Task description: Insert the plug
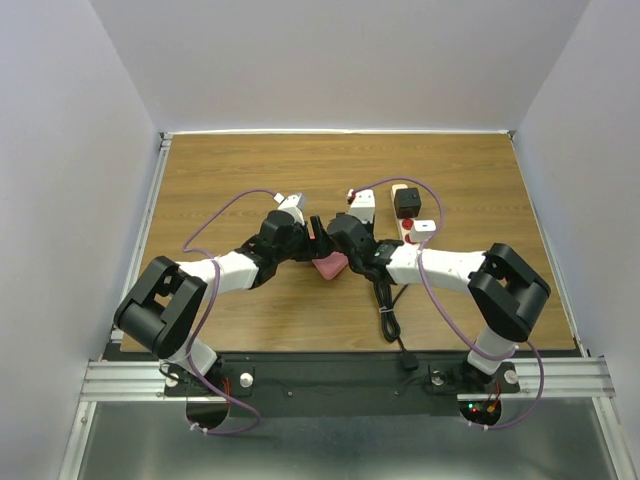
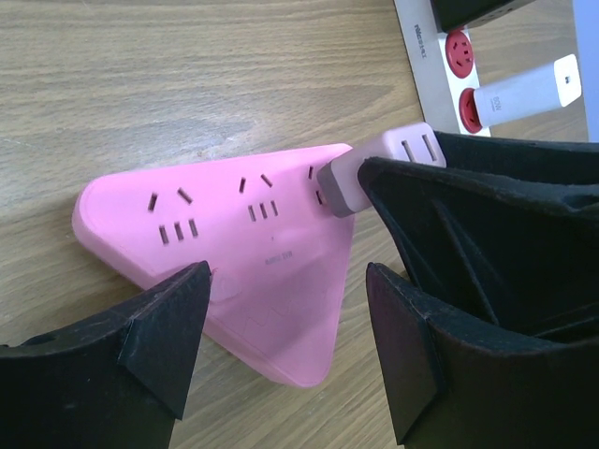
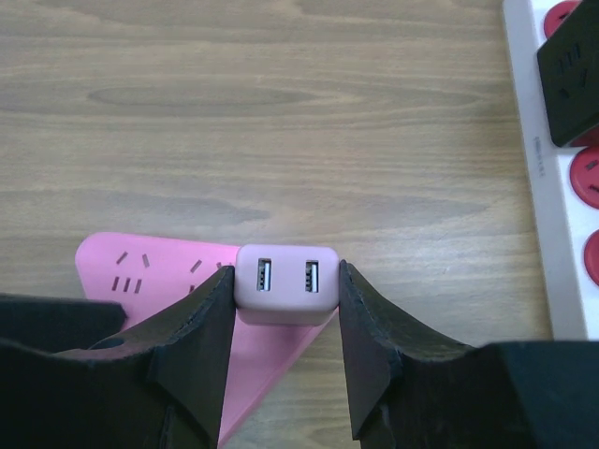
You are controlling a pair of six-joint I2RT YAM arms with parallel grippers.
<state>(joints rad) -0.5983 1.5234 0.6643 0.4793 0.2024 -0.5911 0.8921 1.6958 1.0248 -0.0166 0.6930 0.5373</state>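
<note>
A pale mauve plug with two USB ports is pinched between the fingers of my right gripper, which is shut on it. In the left wrist view the plug sits against the rightmost socket group of a pink triangular power strip. Its prongs are hidden, so I cannot tell how deep they sit. My left gripper is open, its fingers straddling the strip's near corner. From above, both grippers meet over the pink strip at the table's middle.
A white power strip with red sockets lies right of the grippers, carrying a black adapter and a white charger. A black cable runs toward the near edge. White walls enclose the wooden table.
</note>
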